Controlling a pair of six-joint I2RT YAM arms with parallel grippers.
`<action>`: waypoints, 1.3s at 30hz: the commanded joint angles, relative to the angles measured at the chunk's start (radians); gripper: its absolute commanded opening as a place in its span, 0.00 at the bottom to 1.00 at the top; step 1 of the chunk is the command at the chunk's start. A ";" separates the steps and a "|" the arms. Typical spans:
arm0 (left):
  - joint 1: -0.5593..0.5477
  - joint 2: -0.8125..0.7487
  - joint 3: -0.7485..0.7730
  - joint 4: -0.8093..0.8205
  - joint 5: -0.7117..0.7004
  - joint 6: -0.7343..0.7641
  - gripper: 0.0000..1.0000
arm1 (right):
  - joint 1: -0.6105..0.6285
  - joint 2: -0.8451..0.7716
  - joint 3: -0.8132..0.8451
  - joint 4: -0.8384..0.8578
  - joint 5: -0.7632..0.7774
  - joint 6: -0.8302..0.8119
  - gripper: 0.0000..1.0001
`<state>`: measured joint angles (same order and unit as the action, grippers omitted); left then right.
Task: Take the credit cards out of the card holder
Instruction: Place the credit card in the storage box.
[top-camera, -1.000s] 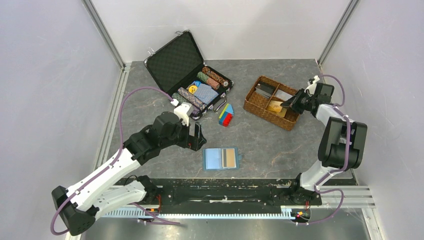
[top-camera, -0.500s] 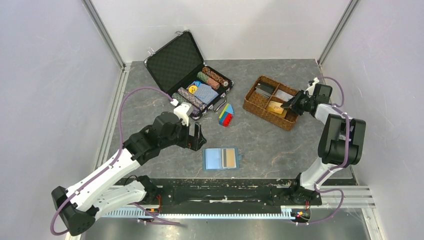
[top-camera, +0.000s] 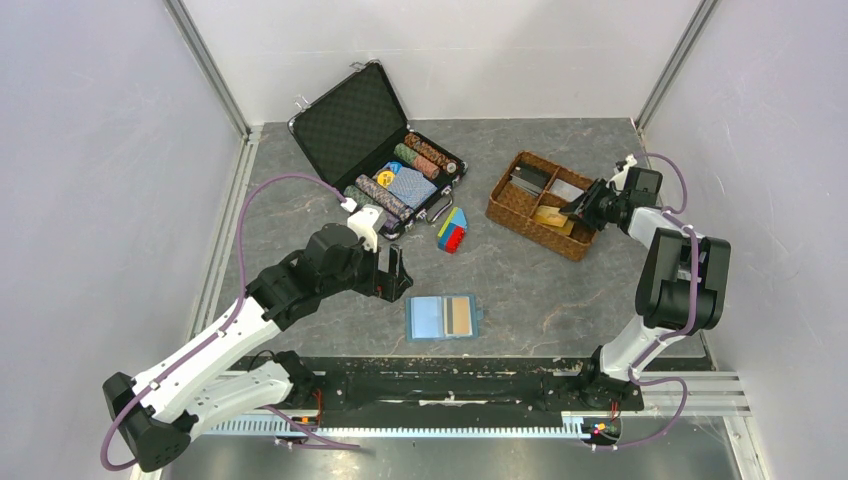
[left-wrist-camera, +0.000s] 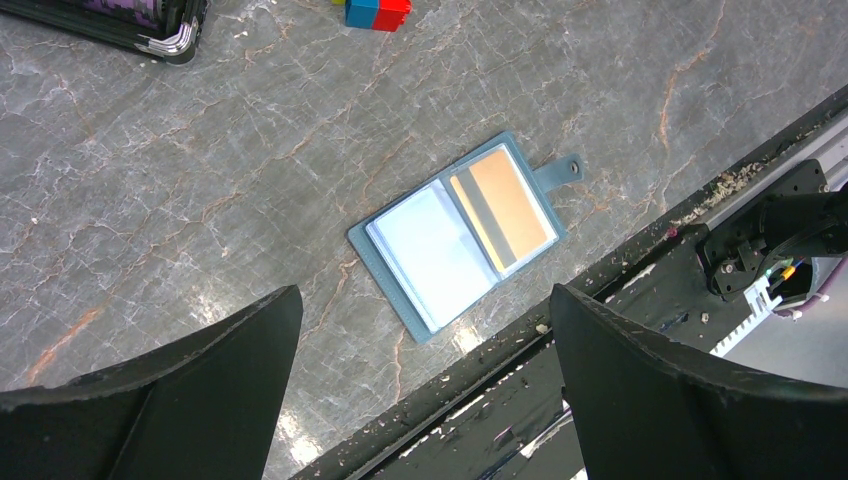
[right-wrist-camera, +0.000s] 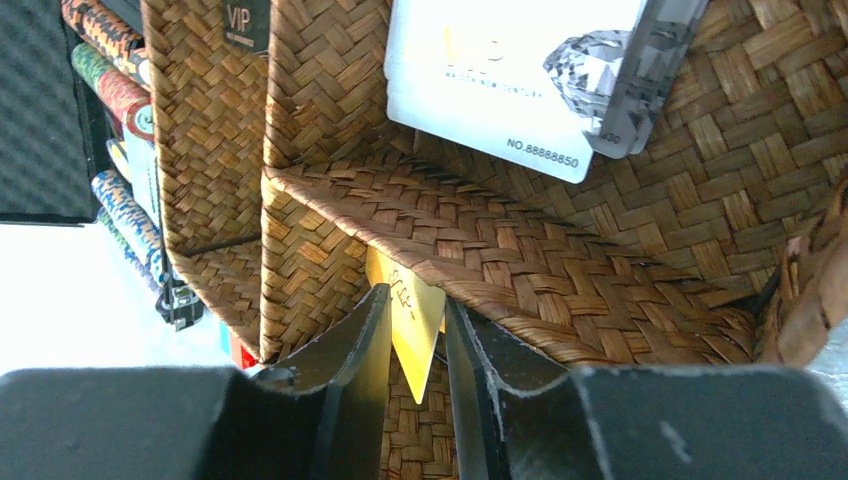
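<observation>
1. The holder (top-camera: 443, 317) lies open flat on the worktop (top-camera: 560, 300), low in the middle of the overhead view, just beyond the black rail (top-camera: 450, 385).
2. It is light blue, with a tab on its right edge. The right pocket shows an orange card (left-wrist-camera: 500, 205) with a dark stripe; the left pocket looks pale.
3. The left pincer (top-camera: 393, 275) hangs just left of the holder, apart from it, spread wide and empty.
4. Coloured blocks (top-camera: 452, 230) sit further up, in the middle.
5. At right is a wicker tray (top-camera: 530, 235). The right pincer (top-camera: 578, 208) is over its right end, fingers narrowly parted and released. A yellow card (right-wrist-camera: 412, 350) shows in the gap, lying in a compartment. A white card (right-wrist-camera: 480, 80) lies in the next one.
6. Furthest, at upper left, is an open black case (top-camera: 350, 125) of chips (top-camera: 400, 180).
</observation>
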<state>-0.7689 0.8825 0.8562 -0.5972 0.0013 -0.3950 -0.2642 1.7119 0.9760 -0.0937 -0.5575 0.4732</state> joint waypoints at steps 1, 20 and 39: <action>0.006 -0.012 0.024 0.009 -0.011 0.043 1.00 | -0.002 -0.034 0.018 -0.019 0.061 -0.012 0.30; 0.014 -0.023 0.025 -0.008 -0.036 0.032 1.00 | 0.001 -0.129 0.097 -0.175 0.142 -0.040 0.38; 0.016 0.110 -0.060 0.033 0.128 -0.117 0.87 | 0.327 -0.480 -0.126 -0.174 0.165 -0.080 0.39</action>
<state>-0.7582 0.9588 0.8288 -0.6033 0.0547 -0.4294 -0.0422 1.3025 0.9211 -0.3008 -0.4088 0.3992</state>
